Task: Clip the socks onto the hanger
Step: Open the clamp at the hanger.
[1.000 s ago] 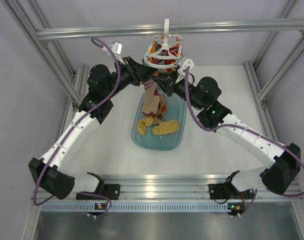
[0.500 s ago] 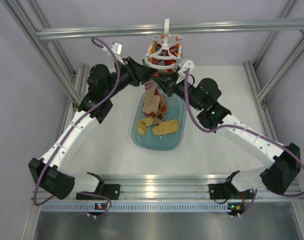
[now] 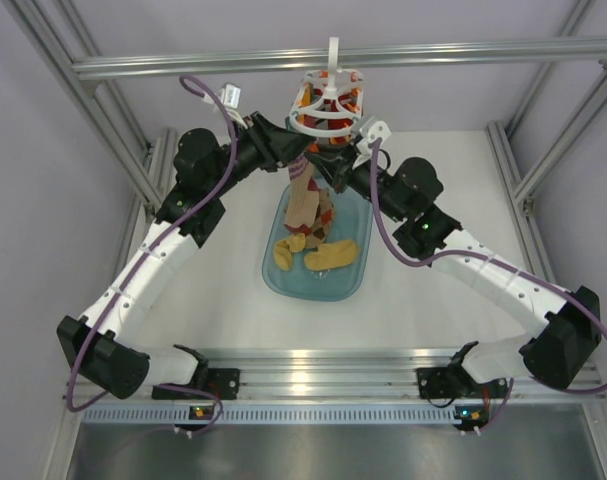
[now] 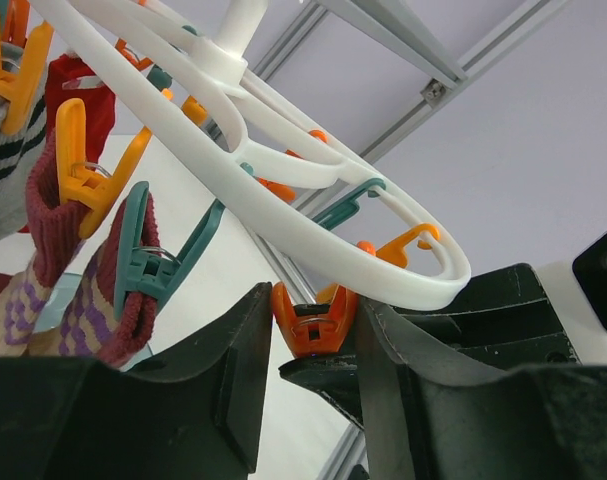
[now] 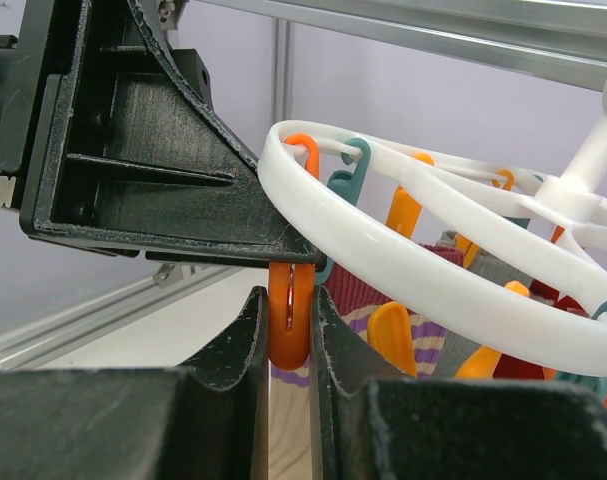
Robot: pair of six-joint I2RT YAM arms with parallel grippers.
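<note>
The white round hanger (image 3: 328,108) hangs by its hook from the top bar. Several socks hang clipped from it, among them a tan one (image 3: 303,205) and an argyle one (image 3: 325,212). My left gripper (image 3: 288,155) is at the hanger's left rim. In the left wrist view my left gripper (image 4: 318,308) is part open around an orange clip (image 4: 313,325) under the ring (image 4: 313,230). My right gripper (image 3: 337,172) meets it from the right. In the right wrist view my right gripper (image 5: 290,300) is shut on the same orange clip (image 5: 290,325). Maroon-cuffed striped socks (image 4: 43,215) hang on nearby clips.
A translucent blue tray (image 3: 273,280) lies under the hanger with mustard yellow socks (image 3: 330,256) in it. The aluminium frame bar (image 3: 183,65) runs across the back, with frame posts (image 3: 133,150) at both sides. Purple cables loop beside each arm.
Almost nothing has changed. My left wrist and its cable have barely moved. Both grippers stay at the same clip.
</note>
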